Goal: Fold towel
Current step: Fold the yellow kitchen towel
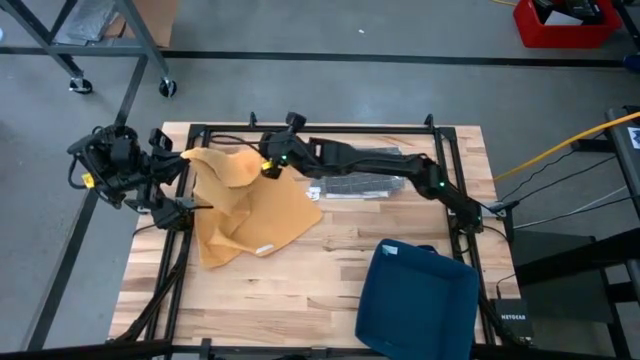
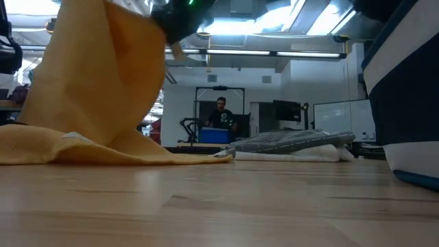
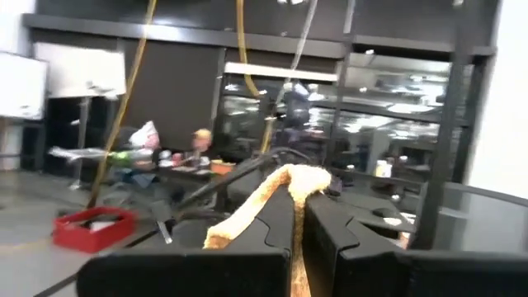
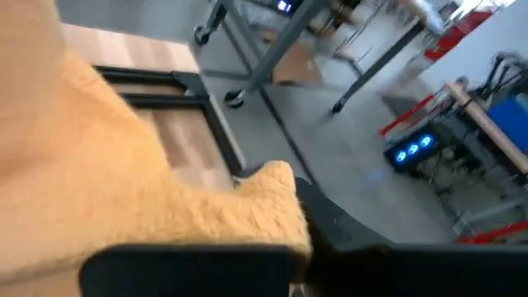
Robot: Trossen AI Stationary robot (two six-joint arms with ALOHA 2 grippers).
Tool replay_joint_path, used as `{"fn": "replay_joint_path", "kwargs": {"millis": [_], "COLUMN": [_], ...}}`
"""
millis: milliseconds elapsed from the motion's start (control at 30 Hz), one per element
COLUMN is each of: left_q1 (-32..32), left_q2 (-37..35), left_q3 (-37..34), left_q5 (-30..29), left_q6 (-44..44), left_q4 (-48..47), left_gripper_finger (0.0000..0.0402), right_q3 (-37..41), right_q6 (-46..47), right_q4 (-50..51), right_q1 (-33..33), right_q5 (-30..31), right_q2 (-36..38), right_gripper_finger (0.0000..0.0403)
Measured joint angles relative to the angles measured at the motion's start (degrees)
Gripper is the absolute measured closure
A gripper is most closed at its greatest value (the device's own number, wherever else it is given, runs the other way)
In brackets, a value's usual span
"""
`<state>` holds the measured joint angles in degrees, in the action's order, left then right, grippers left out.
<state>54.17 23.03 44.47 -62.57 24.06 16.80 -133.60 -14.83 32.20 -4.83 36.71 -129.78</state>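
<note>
- High view is giving us a pale butcher-block counter [image 1: 330, 270] with a black frame along its edges, standing on a grey concrete floor; a red bin [image 1: 562, 24] is sitting far off at the room's edge.
- We are seeing the towel [image 1: 250, 205], a mustard-yellow, nubbly terry cloth, lying crumpled on the counter's left half, with its far edge lifted off the wood.
- We are watching the left gripper [image 1: 186, 157] pinching the towel's far left corner, its dark fingers [image 3: 272, 227] closed on a thin ridge of cloth.
- We are watching the right gripper [image 1: 268, 167] clamping the raised far right corner, the cloth bunching over it in the right wrist view.
- We are noting a dark blue bin [image 1: 418, 298] near the front right, partly cut off, and a folded grey cloth [image 1: 355, 186] mostly hidden under the right arm.
- We are making out a person [image 2: 221, 115] far behind the counter in the low view.
</note>
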Motion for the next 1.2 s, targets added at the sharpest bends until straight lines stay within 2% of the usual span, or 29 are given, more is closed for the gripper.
{"fn": "replay_joint_path", "kwargs": {"millis": [167, 333, 433, 600, 867, 967, 1067, 1200], "left_q1": [1.76, 4.54, 6.87, 10.78, 14.56, 15.51, 16.72, 17.80], "left_q2": [2.76, 8.62, 12.95, 21.72, 38.96, 45.27, 50.14, 53.21], "left_q3": [0.00, 0.00, 0.00, 2.85, 13.81, 19.46, 25.37, 31.25], "left_q5": [7.44, 7.84, 8.36, 8.36, 8.13, 5.65, 1.36, -9.93], "left_q6": [-1.47, -6.72, -9.90, -15.25, -18.16, -17.03, -12.10, -2.51], "left_q4": [-1.05, -1.24, -1.23, -0.86, -0.73, -0.86, -0.81, -0.94], "left_gripper_finger": [0.0401, 0.0401, 0.0401, 0.0401, 0.0401, 0.0401, 0.0401, 0.0401], "right_q3": [0.00, 0.00, 0.00, 0.00, 0.02, 0.02, 0.02, 0.02], "right_q6": [5.63, 13.42, 20.58, 32.21, 49.03, 53.11, 55.30, 53.27], "right_q4": [14.79, 26.62, 31.19, 33.39, 30.16, 26.95, 22.41, 20.22], "right_q1": [4.00, 10.68, 15.64, 24.46, 37.32, 40.97, 43.42, 44.62], "right_q5": [-0.03, -0.52, -2.80, -5.40, -5.93, -6.29, -5.64, 0.40], "right_q2": [4.34, 6.81, 7.30, 7.30, 7.15, 7.11, 7.11, 7.11], "right_gripper_finger": [0.0400, 0.0401, 0.0401, 0.0401, 0.0401, 0.0401, 0.0401, 0.0401]}}
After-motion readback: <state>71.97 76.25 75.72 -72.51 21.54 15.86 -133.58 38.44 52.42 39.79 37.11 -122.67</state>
